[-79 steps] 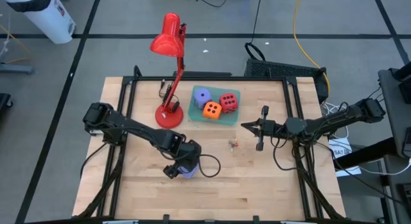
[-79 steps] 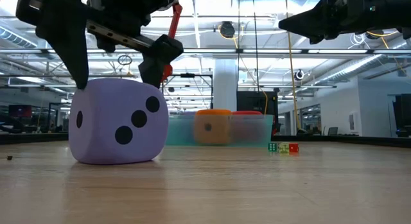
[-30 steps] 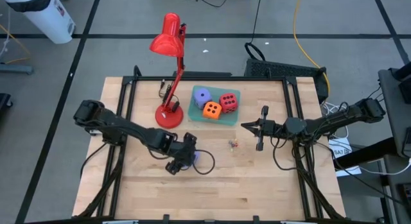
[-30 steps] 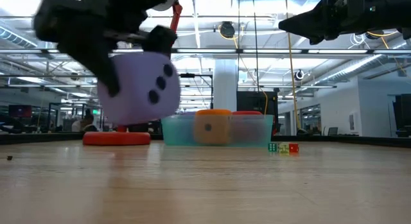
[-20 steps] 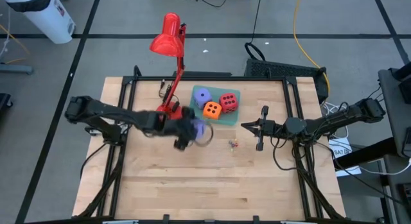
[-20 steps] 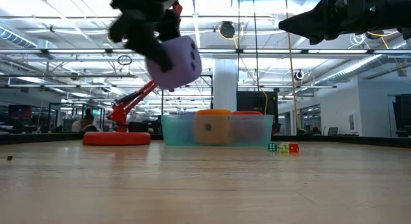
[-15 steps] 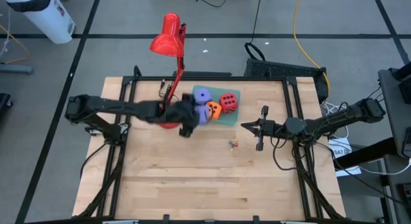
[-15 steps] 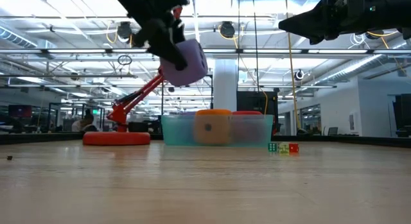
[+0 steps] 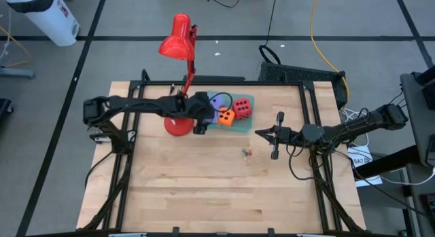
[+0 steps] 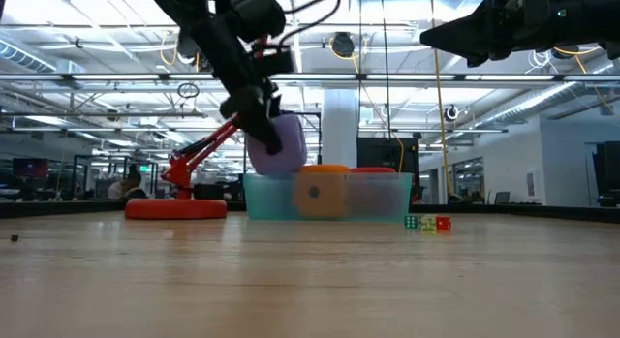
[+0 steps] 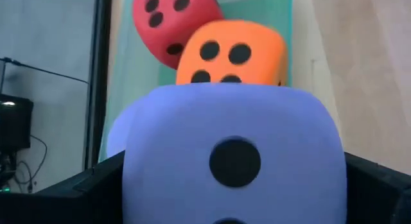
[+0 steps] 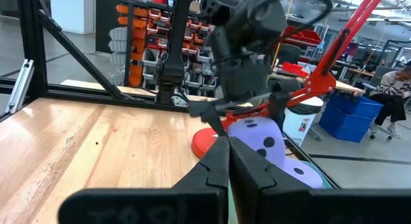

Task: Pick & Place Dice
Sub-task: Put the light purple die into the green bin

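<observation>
My left gripper (image 9: 206,117) holds a lavender-blue die (image 11: 234,160), hovering at the left near corner of the pale green tray (image 9: 249,99). In the low view that die (image 10: 278,146) hangs just above the tray's rim (image 10: 387,179). In the tray sit an orange die (image 9: 227,117), a red die (image 9: 241,106) and a second lavender die (image 9: 217,100). My right gripper (image 9: 259,133) is shut and waits above the table, right of the tray. My left gripper pinches the lavender die between its two fingers (image 11: 96,189), one on each of two opposite faces (image 11: 131,179). The fingers slant down from the table's left side. The die is lifted clear of the table; whether its underside touches the tray I cannot tell.
A red desk lamp stands with its base (image 9: 179,123) just left of the tray, its arm leaning to the far side. Three tiny dice (image 9: 246,153) lie on the wood near the right gripper. Bare wood fills the table's near half.
My left gripper has carried the lavender die from low over the table's near middle, up and toward the far edge, past the lamp base to the tray. It has then come down until the die hangs at the tray's rim. It has kept the die between its fingers throughout.
</observation>
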Tool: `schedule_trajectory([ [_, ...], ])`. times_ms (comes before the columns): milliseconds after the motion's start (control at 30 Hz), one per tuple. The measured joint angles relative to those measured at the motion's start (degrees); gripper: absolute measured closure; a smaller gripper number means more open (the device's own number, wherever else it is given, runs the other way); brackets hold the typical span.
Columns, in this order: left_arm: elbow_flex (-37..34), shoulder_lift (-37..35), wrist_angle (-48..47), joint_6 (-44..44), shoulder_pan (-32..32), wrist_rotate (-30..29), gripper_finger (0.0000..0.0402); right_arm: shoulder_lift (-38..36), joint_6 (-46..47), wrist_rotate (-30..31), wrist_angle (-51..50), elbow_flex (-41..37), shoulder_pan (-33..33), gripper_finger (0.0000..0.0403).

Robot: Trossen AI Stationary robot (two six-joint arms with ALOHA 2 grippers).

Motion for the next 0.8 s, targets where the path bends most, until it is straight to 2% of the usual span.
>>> schedule_trajectory([
  [233,0.3,4.9,0.7,-0.1,-0.1,-1.3,0.0003,0.3,0.0,0.0,0.0,0.0,0.0,0.0401],
  [500,0.4,4.4,-1.2,-1.9,0.0,-1.2,0.0003,0.4,-0.1,0.0,0.0,0.0,0.0,0.0401],
  [667,4.9,3.9,-12.6,-5.7,0.0,-1.3,0.0003,0.4,-0.1,0.0,0.0,0.0,0.0,0.0401],
  [800,6.3,3.9,-14.7,-6.2,0.0,-0.5,0.0003,0.4,-0.1,0.0,0.5,0.0,0.0,0.0401],
])
